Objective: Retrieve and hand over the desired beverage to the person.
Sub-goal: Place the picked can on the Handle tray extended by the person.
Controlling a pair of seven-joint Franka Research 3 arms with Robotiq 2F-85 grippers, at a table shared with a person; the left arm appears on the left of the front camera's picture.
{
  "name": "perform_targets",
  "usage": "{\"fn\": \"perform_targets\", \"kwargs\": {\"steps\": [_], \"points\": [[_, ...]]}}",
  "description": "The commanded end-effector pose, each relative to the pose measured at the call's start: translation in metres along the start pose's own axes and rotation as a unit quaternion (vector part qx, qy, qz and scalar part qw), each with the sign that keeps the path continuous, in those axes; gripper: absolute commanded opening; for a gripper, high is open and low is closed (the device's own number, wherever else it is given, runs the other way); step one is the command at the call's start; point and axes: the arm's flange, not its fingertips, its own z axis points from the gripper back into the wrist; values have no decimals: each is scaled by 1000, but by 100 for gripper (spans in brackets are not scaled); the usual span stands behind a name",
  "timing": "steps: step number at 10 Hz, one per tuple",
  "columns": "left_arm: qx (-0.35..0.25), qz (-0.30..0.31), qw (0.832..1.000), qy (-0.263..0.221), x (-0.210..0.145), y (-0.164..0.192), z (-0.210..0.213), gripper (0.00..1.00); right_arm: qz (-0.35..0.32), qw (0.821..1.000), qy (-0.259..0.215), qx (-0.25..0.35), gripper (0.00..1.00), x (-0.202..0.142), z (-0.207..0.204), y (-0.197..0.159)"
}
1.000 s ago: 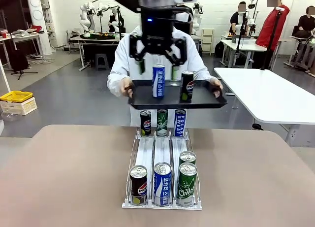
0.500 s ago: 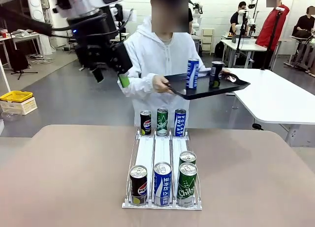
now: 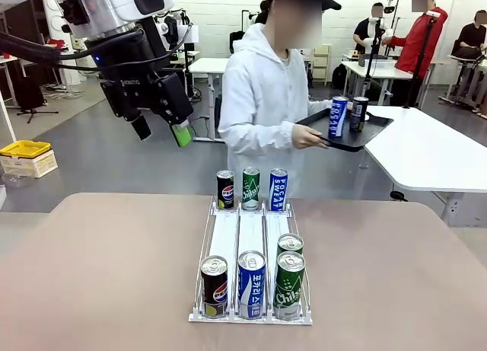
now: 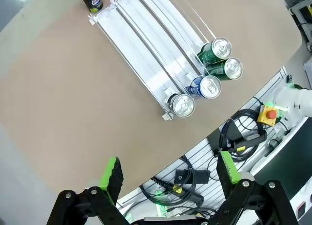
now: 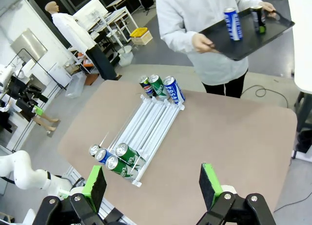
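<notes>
While our left gripper (image 3: 158, 127) hangs high with fingers apart and empty — our right gripper (image 5: 151, 186) likewise — the blue can (image 3: 338, 117) stands upright on the person's (image 3: 262, 100) tray (image 3: 377, 124), off at three o'clock.

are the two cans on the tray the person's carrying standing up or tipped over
Upright. The blue can and the dark can both stand on end on the black tray, tops up.

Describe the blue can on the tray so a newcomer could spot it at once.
Find the person in the white hooded jacket beyond the table, holding a black tray. Two cans stand upright on it; the blue can is the taller, beside a shorter black one.
</notes>
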Motion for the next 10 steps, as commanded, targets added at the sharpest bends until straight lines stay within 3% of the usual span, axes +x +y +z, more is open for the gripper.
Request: {"fn": "perform_targets", "kwargs": {"steps": [1,10], "points": [[0,-15,1000,-8,0,-2,3,100,4,1000,-10,16,100,2,-2,-1],[0,-15,1000,-8,0,-2,3,100,4,1000,-10,16,100,2,-2,-1]]}}
